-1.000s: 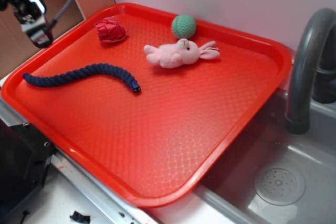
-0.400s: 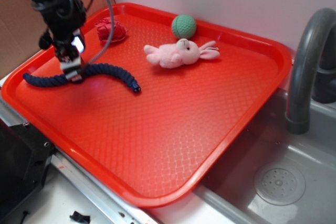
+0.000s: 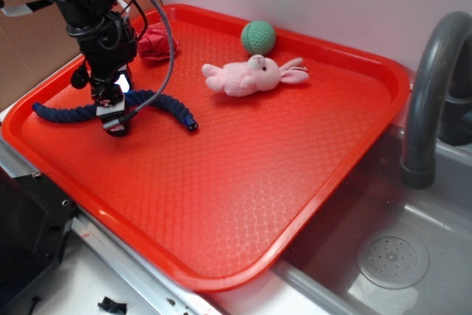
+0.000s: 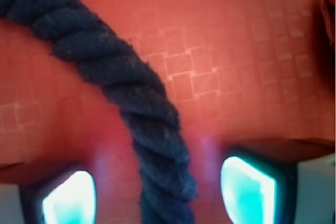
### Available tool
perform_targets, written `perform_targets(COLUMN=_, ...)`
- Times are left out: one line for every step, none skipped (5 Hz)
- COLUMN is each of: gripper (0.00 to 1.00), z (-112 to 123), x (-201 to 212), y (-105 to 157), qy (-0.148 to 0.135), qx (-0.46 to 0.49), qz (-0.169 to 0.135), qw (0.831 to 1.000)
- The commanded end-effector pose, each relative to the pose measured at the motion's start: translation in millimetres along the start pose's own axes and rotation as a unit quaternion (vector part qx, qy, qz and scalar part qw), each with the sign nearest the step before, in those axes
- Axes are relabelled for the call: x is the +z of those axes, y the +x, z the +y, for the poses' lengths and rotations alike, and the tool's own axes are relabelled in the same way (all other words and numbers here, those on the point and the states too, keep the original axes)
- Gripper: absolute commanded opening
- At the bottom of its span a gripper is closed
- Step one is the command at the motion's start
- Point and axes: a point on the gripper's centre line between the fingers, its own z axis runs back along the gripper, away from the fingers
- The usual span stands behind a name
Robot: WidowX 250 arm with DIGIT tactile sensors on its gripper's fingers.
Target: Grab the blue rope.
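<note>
The blue rope (image 3: pixel 166 103) is a thick twisted navy cord lying in a curve on the left part of the red tray (image 3: pixel 243 175). My gripper (image 3: pixel 112 114) stands low over the rope's middle, pointing down. In the wrist view the rope (image 4: pixel 136 98) runs between my two fingers, with red tray showing on both sides of it. The gripper (image 4: pixel 160 198) is open and the fingertips (image 4: pixel 247 192) stand apart from the rope. The arm hides part of the rope in the exterior view.
A dark red crumpled cloth thing (image 3: pixel 153 42) lies at the tray's back left, just behind the arm. A pink plush bunny (image 3: pixel 251 75) and a green ball (image 3: pixel 258 36) lie at the back. A grey tap (image 3: pixel 435 86) and sink (image 3: pixel 391 256) are to the right.
The arm has come in from the far left, over the tray, and gone down over the middle of the rope. The rope has not visibly moved.
</note>
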Motion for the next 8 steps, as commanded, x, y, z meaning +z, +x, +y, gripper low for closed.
perform_targets(gripper=0.0, z=-1.7, x=-6.0, y=5.3, qy=-0.013, qx=-0.021, qz=0.007, qw=1.0)
perform_targets(gripper=0.0, z=-0.6, x=2.7, y=4.8, qy=-0.015, qx=-0.025, qz=0.045, qw=0.999)
perform_targets(gripper=0.0, z=-7.6, x=20.6, y=6.9, qy=0.003, qx=-0.011, qz=0.045, qw=0.999)
perform_targets(gripper=0.0, z=-15.3, x=54.8, y=6.7, qy=-0.008, qx=0.059, qz=0.064, qw=0.996)
perform_targets(gripper=0.0, z=-35.2, x=104.3, y=5.6, qy=-0.01, qx=0.183, qz=0.035, qw=0.982)
perform_targets(gripper=0.0, z=-65.0, x=147.2, y=18.9, qy=-0.017, qx=0.208, qz=-0.001, qw=0.978)
perform_targets(gripper=0.0, z=-85.6, x=171.2, y=26.6, qy=-0.039, qx=0.194, qz=-0.035, qw=0.98)
perform_targets(gripper=0.0, z=-97.4, x=180.3, y=35.0, qy=-0.034, qx=0.173, qz=-0.052, qw=0.983)
